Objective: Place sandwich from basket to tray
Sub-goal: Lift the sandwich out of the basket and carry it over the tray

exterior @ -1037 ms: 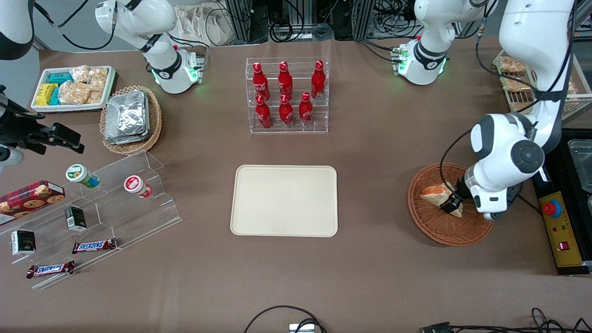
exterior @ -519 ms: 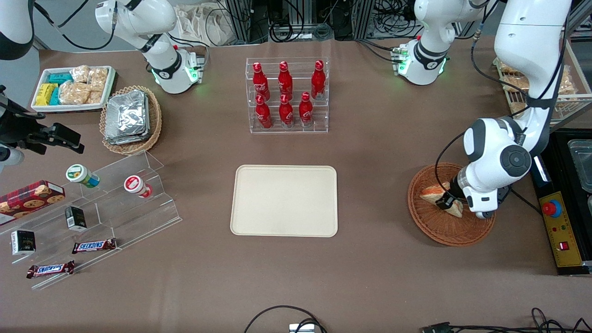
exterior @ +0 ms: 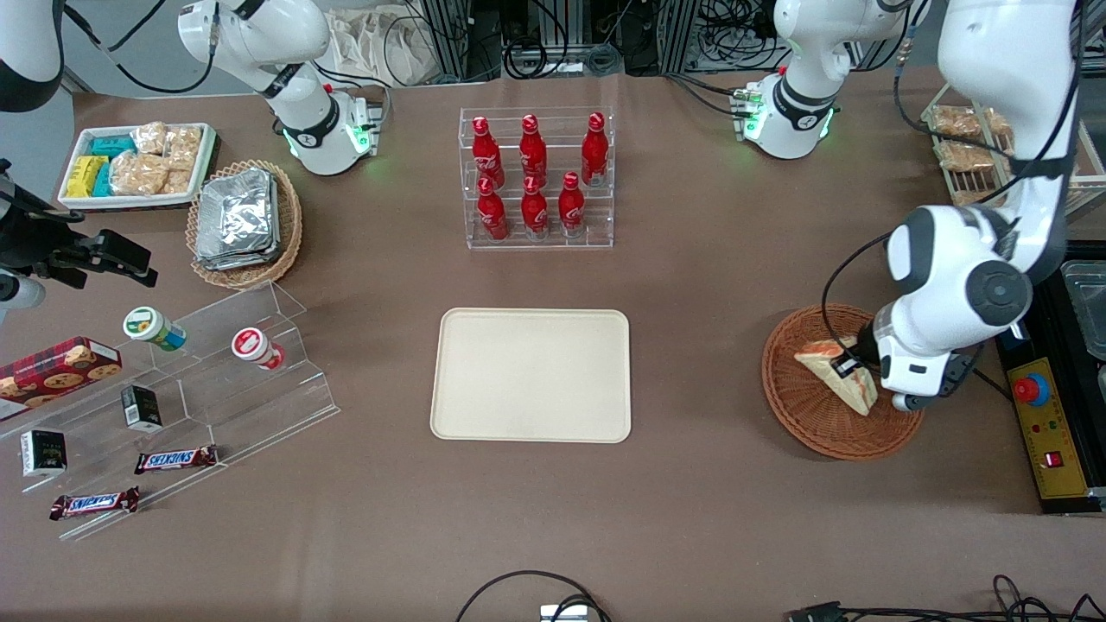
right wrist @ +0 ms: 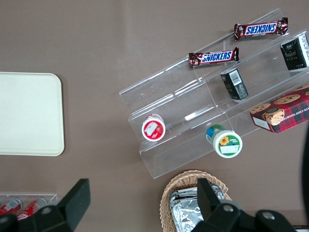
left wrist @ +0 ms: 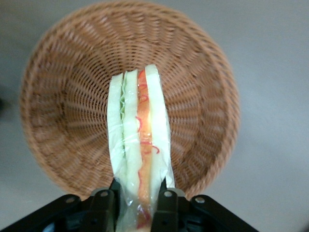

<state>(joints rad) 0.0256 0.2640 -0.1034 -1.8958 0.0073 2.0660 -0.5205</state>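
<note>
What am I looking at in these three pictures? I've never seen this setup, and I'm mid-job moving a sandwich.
These are robot arms at a brown table. The front view looks down across the table; the other two come from cameras on the arms' wrists. The working arm's gripper is shut on the sandwich, which still rests in the reddish basket; its wrist view shows the fingers clamping it. The cream tray, mid-table, has nothing on it. Also there: red bottles in a clear rack, foil packets, and chocolate bars.

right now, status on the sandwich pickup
Gripper shut on sandwich, over the basket. Sandwich still rests on the weave. Tray bare, nothing seen between basket and tray.
</note>
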